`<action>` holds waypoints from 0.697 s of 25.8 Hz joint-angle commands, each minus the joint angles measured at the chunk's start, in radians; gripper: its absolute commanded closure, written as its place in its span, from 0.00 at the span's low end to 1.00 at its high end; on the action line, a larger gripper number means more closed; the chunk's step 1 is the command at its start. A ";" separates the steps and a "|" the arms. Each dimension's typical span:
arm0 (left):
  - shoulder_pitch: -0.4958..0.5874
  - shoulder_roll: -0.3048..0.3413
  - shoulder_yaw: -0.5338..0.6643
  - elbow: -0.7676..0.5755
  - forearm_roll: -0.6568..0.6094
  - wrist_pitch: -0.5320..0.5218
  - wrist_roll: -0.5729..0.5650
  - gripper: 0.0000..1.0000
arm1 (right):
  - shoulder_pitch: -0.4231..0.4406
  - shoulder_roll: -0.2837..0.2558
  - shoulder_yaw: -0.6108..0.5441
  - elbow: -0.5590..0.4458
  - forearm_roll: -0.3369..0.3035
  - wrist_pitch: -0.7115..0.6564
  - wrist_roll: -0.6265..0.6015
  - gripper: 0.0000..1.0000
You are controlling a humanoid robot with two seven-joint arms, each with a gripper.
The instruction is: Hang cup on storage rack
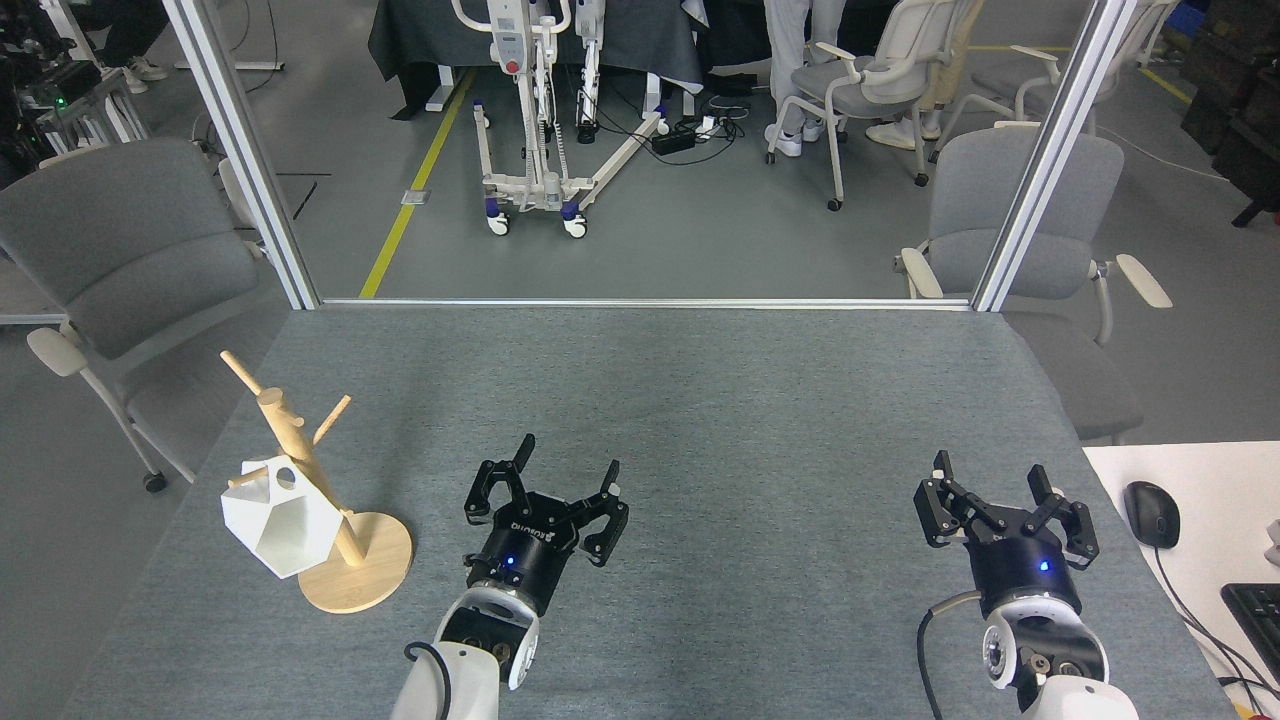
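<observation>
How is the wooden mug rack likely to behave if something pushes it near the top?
The rack would probably tip rather than slide: its post is tall and thin over a small round base. The white cup hanging on one side likely pulls it off balance that way. The wood looks stiff, so it should not bend.

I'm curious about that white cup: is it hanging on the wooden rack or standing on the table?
Hanging. The cup hangs by its handle from a low peg of the storage rack, tipped sideways, off the table.
</observation>
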 commanded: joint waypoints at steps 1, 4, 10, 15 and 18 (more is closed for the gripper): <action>-0.073 -0.003 -0.028 0.033 0.085 0.049 -0.091 0.01 | -0.003 0.002 0.000 -0.015 -0.001 -0.001 0.002 0.00; -0.088 -0.001 -0.028 0.059 0.140 0.053 -0.111 0.01 | -0.004 0.014 0.000 -0.015 -0.001 0.005 -0.001 0.00; 0.004 0.006 -0.020 -0.021 0.140 0.043 -0.096 0.01 | -0.007 0.005 -0.003 -0.012 -0.001 0.005 -0.007 0.00; 0.089 0.012 -0.020 -0.117 0.138 0.049 -0.099 0.01 | -0.020 -0.029 0.000 -0.009 -0.002 0.001 -0.009 0.00; 0.096 0.012 -0.020 -0.117 0.137 0.050 -0.099 0.01 | -0.021 -0.015 -0.002 -0.003 -0.002 0.005 -0.009 0.00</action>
